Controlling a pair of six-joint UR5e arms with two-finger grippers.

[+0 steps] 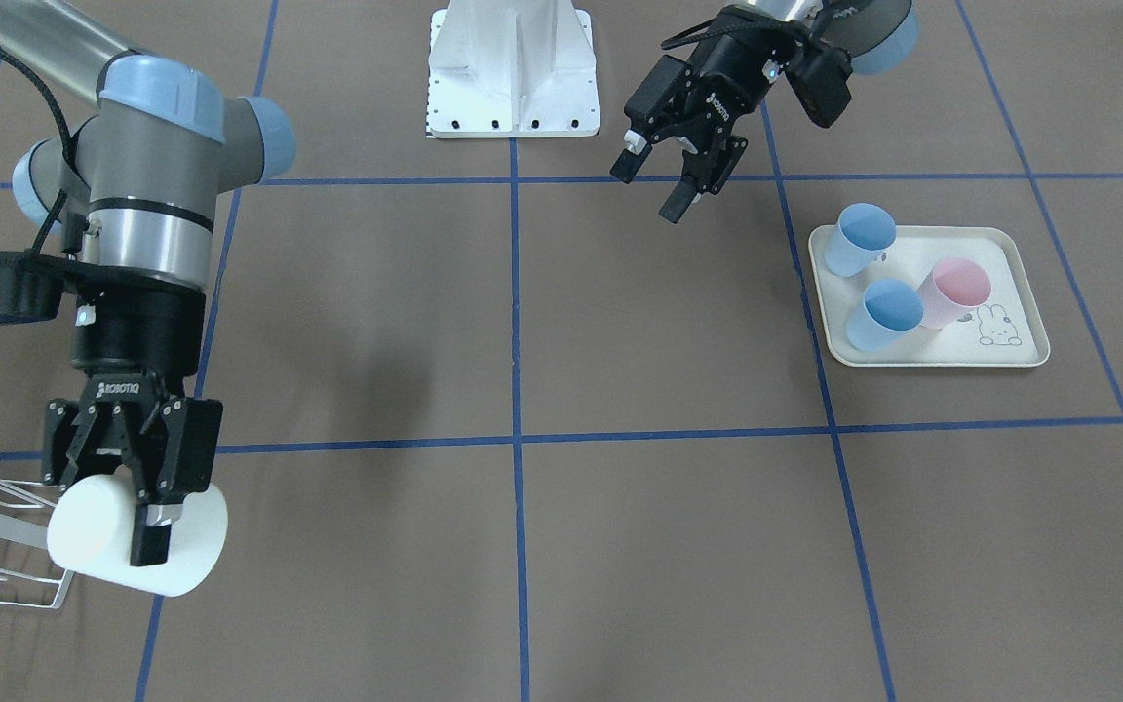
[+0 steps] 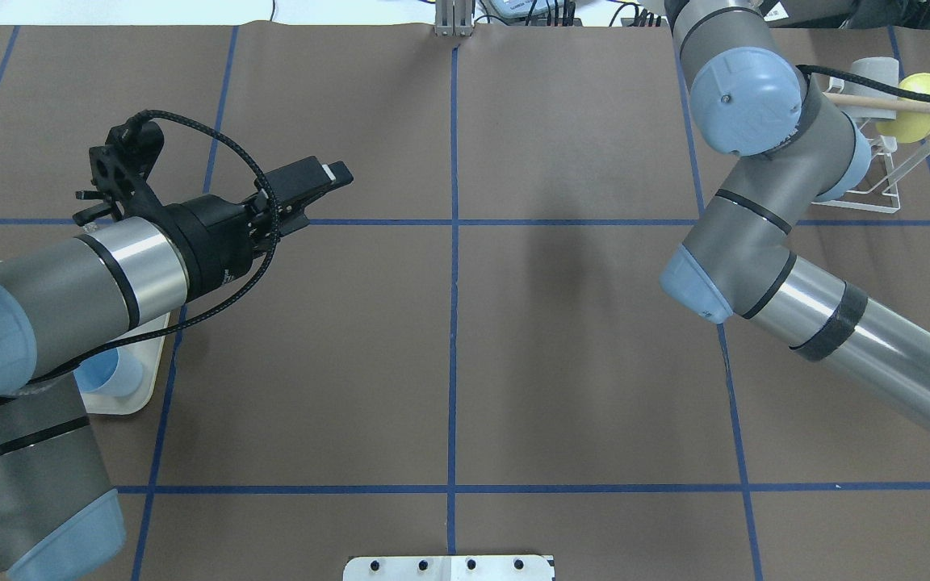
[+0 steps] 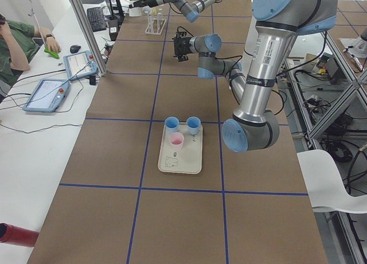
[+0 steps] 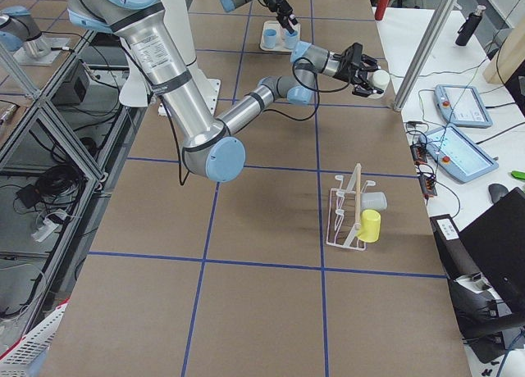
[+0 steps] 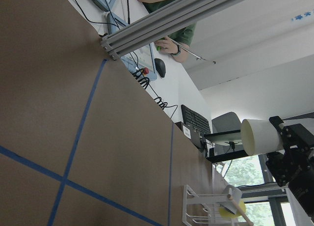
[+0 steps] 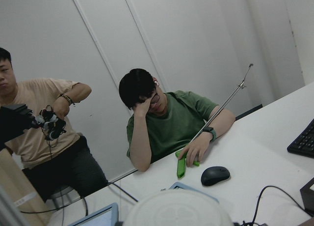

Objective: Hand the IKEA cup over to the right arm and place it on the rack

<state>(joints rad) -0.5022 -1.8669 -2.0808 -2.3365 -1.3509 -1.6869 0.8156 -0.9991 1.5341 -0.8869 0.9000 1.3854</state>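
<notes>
Gripping white cup (image 1: pixel 193 546), ROBOTIQ-branded right gripper (image 1: pixel 123 522)

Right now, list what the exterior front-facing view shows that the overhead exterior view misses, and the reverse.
Only the front-facing view: the right claw gripping the white plastic cup, and the pink plastic cup on the cream rabbit-print tray.
Only the overhead view: a yellow cup and a grey cup on the white wire rack.
Both: the open, empty left claw, part of the rack, and the tray.
</notes>
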